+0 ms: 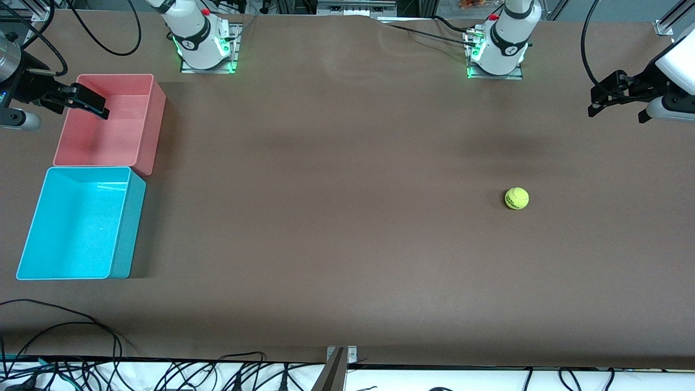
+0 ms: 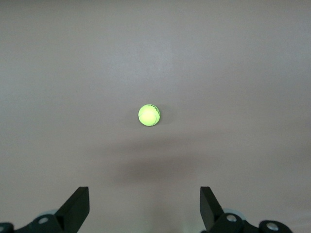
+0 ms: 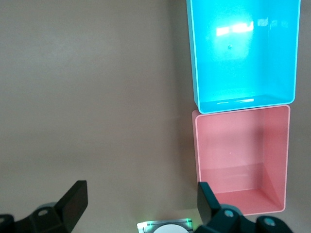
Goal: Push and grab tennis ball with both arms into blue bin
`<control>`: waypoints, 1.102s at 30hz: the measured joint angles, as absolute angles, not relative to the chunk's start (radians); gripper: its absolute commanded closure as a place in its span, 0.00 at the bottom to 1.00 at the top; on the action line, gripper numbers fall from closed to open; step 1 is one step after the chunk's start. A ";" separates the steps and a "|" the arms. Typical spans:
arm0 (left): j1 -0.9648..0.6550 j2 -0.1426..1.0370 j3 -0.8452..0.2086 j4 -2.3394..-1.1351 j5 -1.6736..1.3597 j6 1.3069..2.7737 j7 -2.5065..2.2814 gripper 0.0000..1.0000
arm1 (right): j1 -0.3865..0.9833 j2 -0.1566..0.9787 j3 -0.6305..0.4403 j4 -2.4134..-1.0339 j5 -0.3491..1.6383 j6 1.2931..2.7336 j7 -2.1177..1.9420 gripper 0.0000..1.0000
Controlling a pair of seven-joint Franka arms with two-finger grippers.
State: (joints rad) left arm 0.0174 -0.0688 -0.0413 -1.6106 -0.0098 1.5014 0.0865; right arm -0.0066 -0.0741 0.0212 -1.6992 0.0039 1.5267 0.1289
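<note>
Yellow-green tennis ball [image 1: 516, 198] — lettering seemingly unreadable.

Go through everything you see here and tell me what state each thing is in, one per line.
tennis ball: loose on the table, toward the left arm's end, untouched.
blue bin: upright, empty, beside the pink bin, nearer the front camera.
pink bin: upright, empty.
left tool: open, holding nothing, raised over the table.
right tool: open, holding nothing, over the table beside the pink bin.
</note>
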 measured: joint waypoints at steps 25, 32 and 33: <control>0.028 -0.068 -0.038 -1.607 -0.010 1.501 -0.060 0.00 | -0.007 -0.074 0.021 -1.699 0.004 1.527 0.129 0.00; 0.028 -0.068 -0.038 -1.607 -0.010 1.501 -0.070 0.00 | -0.007 -0.074 0.021 -1.699 0.004 1.527 0.129 0.00; 0.028 -0.068 -0.038 -1.607 -0.010 1.501 -0.070 0.00 | -0.007 -0.074 0.021 -1.699 0.004 1.527 0.129 0.00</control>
